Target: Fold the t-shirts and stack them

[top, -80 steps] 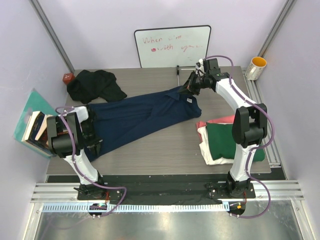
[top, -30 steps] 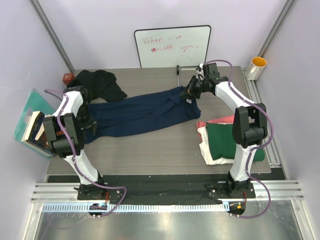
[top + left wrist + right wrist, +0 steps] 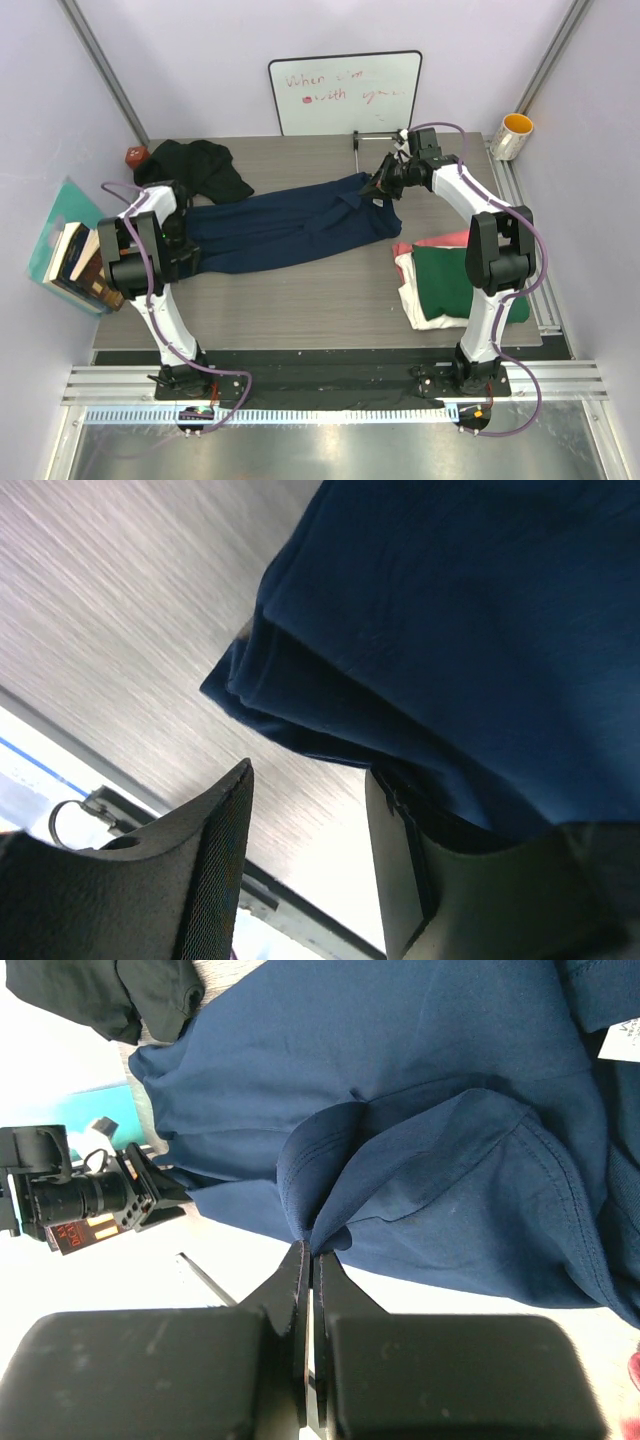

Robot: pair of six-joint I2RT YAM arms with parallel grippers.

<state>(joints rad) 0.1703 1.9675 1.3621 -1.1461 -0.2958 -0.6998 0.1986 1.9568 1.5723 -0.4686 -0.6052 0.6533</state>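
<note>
Right gripper point(image 3: 308, 1252) is fully closed, pinching a fold of the navy t-shirt point(image 3: 290, 225) near its collar end, toward the far right of the table point(image 3: 320, 300). Left gripper point(image 3: 310, 775) sits at the shirt's other end, jaws partly apart. We see bare table in the gap and the hem bunched just past the tips, against one finger, no clear grip. The shirt lies stretched across mid-table between both grippers. Black t-shirt point(image 3: 195, 170) is crumpled far left. Green t-shirt point(image 3: 450, 275) tops the folded stack at the right.

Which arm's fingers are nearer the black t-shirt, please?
Left. The left fingers are close to the black t-shirt, at the navy t-shirt's left end; the right fingers pinch its opposite end.
</note>
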